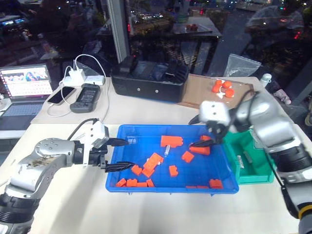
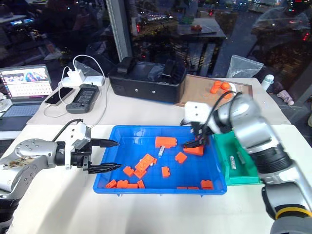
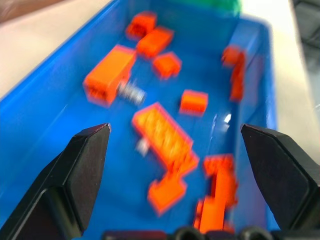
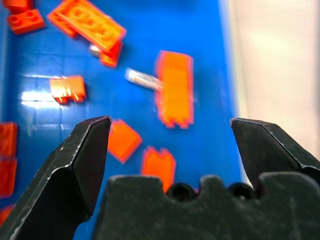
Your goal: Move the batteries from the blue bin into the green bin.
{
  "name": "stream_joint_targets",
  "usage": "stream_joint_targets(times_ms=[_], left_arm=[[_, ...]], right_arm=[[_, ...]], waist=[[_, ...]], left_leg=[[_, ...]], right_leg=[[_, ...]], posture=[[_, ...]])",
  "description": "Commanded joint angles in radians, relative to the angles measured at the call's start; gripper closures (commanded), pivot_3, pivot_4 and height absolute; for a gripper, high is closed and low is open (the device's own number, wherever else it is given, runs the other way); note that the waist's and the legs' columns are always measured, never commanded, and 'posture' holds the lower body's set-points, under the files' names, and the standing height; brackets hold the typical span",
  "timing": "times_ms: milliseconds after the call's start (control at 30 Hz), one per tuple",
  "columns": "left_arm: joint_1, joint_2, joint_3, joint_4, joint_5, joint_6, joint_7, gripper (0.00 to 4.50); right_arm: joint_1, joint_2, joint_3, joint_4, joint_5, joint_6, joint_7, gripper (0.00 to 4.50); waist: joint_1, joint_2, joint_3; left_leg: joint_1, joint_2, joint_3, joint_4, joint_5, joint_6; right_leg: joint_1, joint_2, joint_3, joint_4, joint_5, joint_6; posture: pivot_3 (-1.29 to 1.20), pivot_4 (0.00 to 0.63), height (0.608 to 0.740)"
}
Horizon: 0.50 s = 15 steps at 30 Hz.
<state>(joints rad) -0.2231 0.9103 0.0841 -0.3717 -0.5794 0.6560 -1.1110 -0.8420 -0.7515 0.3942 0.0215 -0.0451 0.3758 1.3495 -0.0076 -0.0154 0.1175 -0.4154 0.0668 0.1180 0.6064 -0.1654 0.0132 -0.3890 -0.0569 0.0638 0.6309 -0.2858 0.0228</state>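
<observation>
Overhead, the blue bin (image 1: 222, 186) sat in the middle of the pale tabletop (image 1: 161, 214), a shallow rectangular tray of glossy bright plastic with a raised rim. Orange bricks (image 1: 171, 141) lay scattered over its floor, blocky studded plastic pieces of several lengths, some flat and some stubby. Among them lay the batteries: one small silver-grey metal cylinder (image 4: 141, 79) touched the long side of a long orange brick near the middle of the tray, and a second one (image 4: 93, 49) showed as a small shiny end just beside another long studded brick.

Just beside the blue tray on the robot's right stood the green bin (image 1: 253, 170), smaller, narrower and deeper, also of smooth plastic, with a small slim grey object (image 2: 232, 162) lying on its floor.

The left gripper (image 1: 119, 153) hung at the blue tray's left rim, its two tapered black fingers spread apart and empty. The right gripper (image 1: 207, 141) hovered over the right end of the blue tray, above an orange brick, its wedge-shaped black fingers wide apart and grasping nothing.

Farther back on the table rested a boxy black case (image 1: 148, 80) with rounded corners, a brown flat board (image 1: 204, 92) carrying small round orange pieces, a laptop (image 1: 24, 90), and a white charger (image 1: 77, 75) with looping white cable.
</observation>
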Motion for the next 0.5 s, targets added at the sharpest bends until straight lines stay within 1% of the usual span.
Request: stream_joint_targets(times_ms=[33, 200, 300, 367, 400, 433, 500], left_arm=[[0.030, 0.020, 0.059, -0.043, -0.013, -0.008, 0.013, 0.00], [0.076, 0.025, 0.093, -0.079, -0.027, 0.004, 0.029, 0.00], [0.089, 0.025, 0.100, -0.091, -0.032, 0.008, 0.039, 0.00], [0.123, 0.022, 0.129, -0.119, -0.043, 0.018, 0.057, 0.00], [0.138, 0.021, 0.142, -0.131, -0.049, 0.022, 0.063, 0.00], [0.148, 0.020, 0.150, -0.140, -0.052, 0.024, 0.068, 0.00], [0.161, 0.018, 0.161, -0.154, -0.060, 0.031, 0.080, 0.00]], right_arm=[[-0.038, 0.046, 0.058, 0.083, -0.067, -0.172, -0.022, 0.06], [-0.110, 0.079, 0.145, 0.214, -0.143, -0.443, 0.025, 0.06], [-0.144, 0.094, 0.168, 0.286, -0.166, -0.544, 0.043, 0.06], [-0.188, 0.125, 0.205, 0.373, -0.201, -0.637, 0.054, 0.59], [-0.203, 0.141, 0.207, 0.403, -0.204, -0.651, 0.057, 0.72], [-0.211, 0.159, 0.192, 0.417, -0.187, -0.617, 0.063, 0.72], [-0.213, 0.187, 0.133, 0.396, -0.107, -0.446, 0.101, 0.72]], waist=[[0.002, 0.000, 0.000], [-0.001, 0.000, 0.000], [-0.004, 0.000, 0.000], [-0.008, 0.000, 0.000], [-0.011, 0.000, 0.000], [-0.013, 0.000, 0.000], [-0.013, 0.000, 0.000]], left_leg=[[-0.001, -0.001, 0.000, 0.000, 0.000, 0.000], [0.000, 0.000, 0.001, 0.000, 0.000, 0.000], [0.000, 0.000, 0.000, 0.000, 0.000, 0.000], [0.001, 0.001, 0.000, 0.000, 0.000, 0.000], [0.002, 0.001, 0.000, 0.000, 0.000, 0.000], [0.002, 0.001, 0.001, 0.000, 0.000, 0.000], [0.001, 0.002, 0.000, -0.001, 0.000, 0.000]], right_leg=[[0.000, -0.001, 0.000, 0.000, 0.000, 0.000], [0.001, -0.001, 0.000, 0.001, 0.002, 0.003], [0.001, 0.000, 0.000, 0.002, 0.002, 0.003], [0.001, 0.000, -0.001, 0.002, 0.002, 0.002], [0.001, 0.000, 0.000, 0.002, 0.002, 0.002], [0.002, 0.001, 0.000, 0.003, 0.002, 0.002], [0.003, 0.001, 0.001, 0.006, 0.001, 0.001]], posture=[[0.00, 0.150, 0.738], [0.00, 0.150, 0.738], [0.00, 0.150, 0.738], [0.00, 0.150, 0.738], [0.00, 0.150, 0.738], [0.00, 0.150, 0.738], [0.00, 0.150, 0.738]])
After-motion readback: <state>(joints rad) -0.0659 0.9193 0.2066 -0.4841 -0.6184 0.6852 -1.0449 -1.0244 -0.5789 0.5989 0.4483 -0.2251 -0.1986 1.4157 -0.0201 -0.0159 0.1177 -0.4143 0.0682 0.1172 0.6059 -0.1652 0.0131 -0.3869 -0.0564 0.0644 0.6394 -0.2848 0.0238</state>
